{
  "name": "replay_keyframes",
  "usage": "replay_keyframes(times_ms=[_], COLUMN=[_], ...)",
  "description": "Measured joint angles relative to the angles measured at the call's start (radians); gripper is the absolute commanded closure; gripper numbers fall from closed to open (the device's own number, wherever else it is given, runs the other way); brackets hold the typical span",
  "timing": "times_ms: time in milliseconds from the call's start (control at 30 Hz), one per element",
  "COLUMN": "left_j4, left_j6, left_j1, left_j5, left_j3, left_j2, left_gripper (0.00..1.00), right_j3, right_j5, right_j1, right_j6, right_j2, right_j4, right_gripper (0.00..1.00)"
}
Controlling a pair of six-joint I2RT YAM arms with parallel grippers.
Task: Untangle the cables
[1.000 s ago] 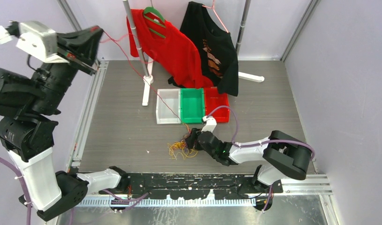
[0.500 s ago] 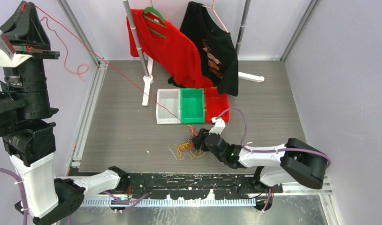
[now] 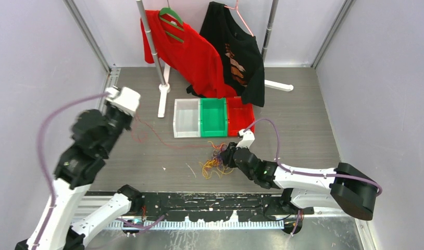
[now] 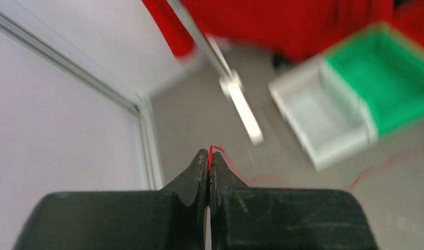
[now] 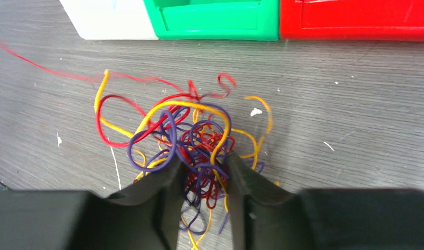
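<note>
The cables (image 3: 215, 162) lie as a tangle of red, yellow-orange and purple strands on the table in front of the bins. My right gripper (image 3: 226, 156) is low at the tangle's right side. In the right wrist view its jaws (image 5: 203, 159) stand apart astride the cables (image 5: 194, 130), with several strands between the fingers. One long red cable (image 3: 163, 139) runs left from the tangle across the table to my left gripper (image 3: 127, 119). The left gripper (image 4: 209, 153) is shut on that red cable (image 4: 210, 150), whose end hangs below the fingertips.
White bin (image 3: 186, 125), green bin (image 3: 213, 117) and red bin (image 3: 240, 119) stand in a row just behind the tangle. A clothes rack's foot (image 3: 162, 99) stands left of them, with a red shirt (image 3: 194, 52) and a black shirt (image 3: 236, 47) hanging behind. Walls close both sides.
The left arm swung down from high at the left to lower over the table, so the red cable went from taut to slack. The right jaws narrowed around the tangle.
</note>
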Motion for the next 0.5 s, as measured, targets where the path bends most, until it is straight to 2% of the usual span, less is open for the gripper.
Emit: replay_keyframes(times_ms=[67,100,167,200,233,267,333,400,500], left_j4=[-0.085,-0.127,-0.204,-0.231,-0.26,-0.286,-0.327,-0.363,-0.367], left_j6=[-0.005,-0.006,-0.003,0.003,0.004,0.006,0.014,0.019,0.033], left_j1=[0.0,0.0,0.0,0.0,0.0,0.0,0.0,0.0,-0.002], left_j5=[0.01,0.016,0.04,0.054,0.074,0.099,0.153,0.232,0.354], left_j3=[-0.171,-0.24,-0.356,-0.392,-0.432,-0.464,-0.499,-0.506,-0.488], left_j2=[-0.049,-0.066,-0.074,-0.076,-0.078,-0.079,-0.065,-0.027,0.049], left_gripper=[0.99,0.96,0.69,0.48,0.33,0.22,0.07,0.01,0.0], right_j3=[0.011,0.019,0.037,0.043,0.051,0.055,0.068,0.08,0.096], right_j5=[-0.013,-0.02,-0.034,-0.041,-0.05,-0.057,-0.077,-0.095,-0.122], right_j1=[0.0,0.0,0.0,0.0,0.0,0.0,0.0,0.0,0.0], right_j6=[-0.02,-0.029,-0.047,-0.052,-0.057,-0.061,-0.068,-0.072,-0.074], right_j2=[-0.014,-0.019,-0.021,-0.021,-0.021,-0.02,-0.018,-0.015,-0.014], right_j4=[-0.023,-0.035,-0.054,-0.059,-0.067,-0.07,-0.081,-0.088,-0.096], right_gripper=[0.82,0.86,0.92,0.94,0.95,0.96,0.99,0.99,0.99])
